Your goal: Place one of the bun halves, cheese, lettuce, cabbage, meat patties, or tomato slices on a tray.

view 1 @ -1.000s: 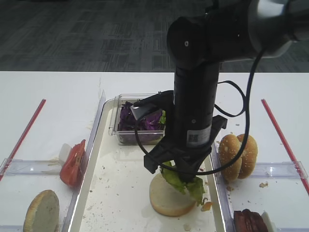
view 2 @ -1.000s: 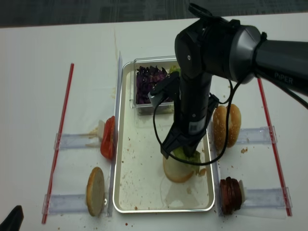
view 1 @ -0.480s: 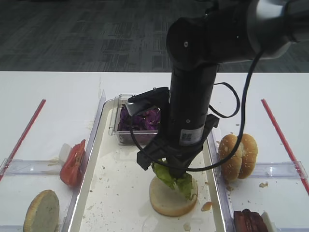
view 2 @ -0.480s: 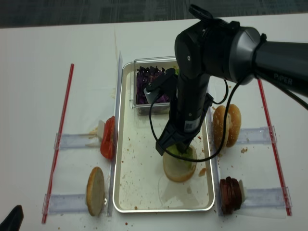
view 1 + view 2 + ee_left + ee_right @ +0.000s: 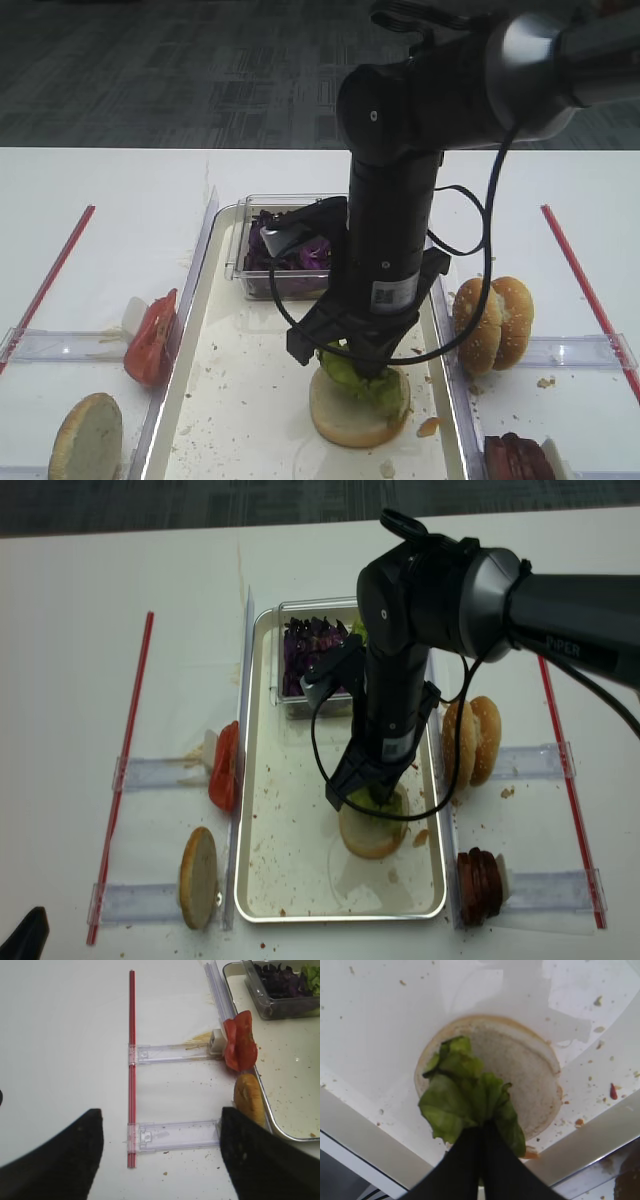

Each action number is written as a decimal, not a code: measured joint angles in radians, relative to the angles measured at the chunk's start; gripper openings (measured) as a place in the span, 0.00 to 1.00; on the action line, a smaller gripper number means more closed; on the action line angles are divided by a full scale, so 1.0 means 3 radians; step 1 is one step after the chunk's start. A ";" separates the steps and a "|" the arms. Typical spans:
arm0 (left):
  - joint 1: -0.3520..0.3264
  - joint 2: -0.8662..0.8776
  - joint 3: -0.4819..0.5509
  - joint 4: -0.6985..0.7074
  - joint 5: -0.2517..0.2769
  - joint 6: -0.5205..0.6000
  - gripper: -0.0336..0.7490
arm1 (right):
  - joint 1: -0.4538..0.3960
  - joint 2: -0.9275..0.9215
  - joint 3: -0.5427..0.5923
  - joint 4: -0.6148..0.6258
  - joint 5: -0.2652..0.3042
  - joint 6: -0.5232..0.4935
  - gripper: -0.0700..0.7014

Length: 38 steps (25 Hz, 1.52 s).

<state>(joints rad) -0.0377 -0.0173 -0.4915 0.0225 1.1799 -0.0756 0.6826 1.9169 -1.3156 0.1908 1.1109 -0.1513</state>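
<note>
My right gripper [image 5: 481, 1132] is shut on a ruffled green lettuce [image 5: 465, 1095] piece. The leaf hangs onto the cut face of a bun half [image 5: 530, 1070] lying on the metal tray [image 5: 245, 390]. From outside, the lettuce [image 5: 355, 368] rests on that bun half [image 5: 345, 420] under the black arm. My left gripper [image 5: 160, 1112] stands open and empty over the table left of the tray. Purple cabbage [image 5: 290, 250] fills a clear tub at the tray's far end. No cheese is in view.
Tomato slices [image 5: 152, 340] and a bun half [image 5: 87, 438] stand in clear holders left of the tray. Sesame bun halves [image 5: 492, 322] and meat patties [image 5: 515, 458] stand on its right. Red strips [image 5: 132, 1060] run along both outer sides.
The right gripper has moved left and down with the lettuce. The leaf hung off the bun's right edge and now lies over the bun's middle.
</note>
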 joint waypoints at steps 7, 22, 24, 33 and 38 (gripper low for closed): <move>0.0000 0.0000 0.0000 0.0000 0.0000 0.0000 0.67 | 0.0000 0.0000 0.0000 0.0000 -0.0002 -0.0029 0.55; 0.0000 0.0000 0.0000 0.0000 0.0000 0.0000 0.67 | 0.0007 -0.0213 0.0000 -0.0008 0.0005 -0.0029 0.86; 0.0000 0.0000 0.0000 0.0000 0.0000 0.0000 0.67 | 0.0007 -0.0367 -0.0007 -0.0008 0.0026 -0.0029 0.86; 0.0000 0.0000 0.0000 0.0000 0.0000 0.0000 0.67 | 0.0007 -0.0767 -0.0071 -0.0176 0.0066 0.0093 0.86; 0.0000 0.0000 0.0000 0.0000 0.0000 0.0000 0.67 | -0.0190 -0.0767 -0.0071 -0.0202 0.0066 0.0138 0.86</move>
<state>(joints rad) -0.0377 -0.0173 -0.4915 0.0225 1.1799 -0.0756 0.6256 1.6868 -1.3369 0.1301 1.1307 -0.1099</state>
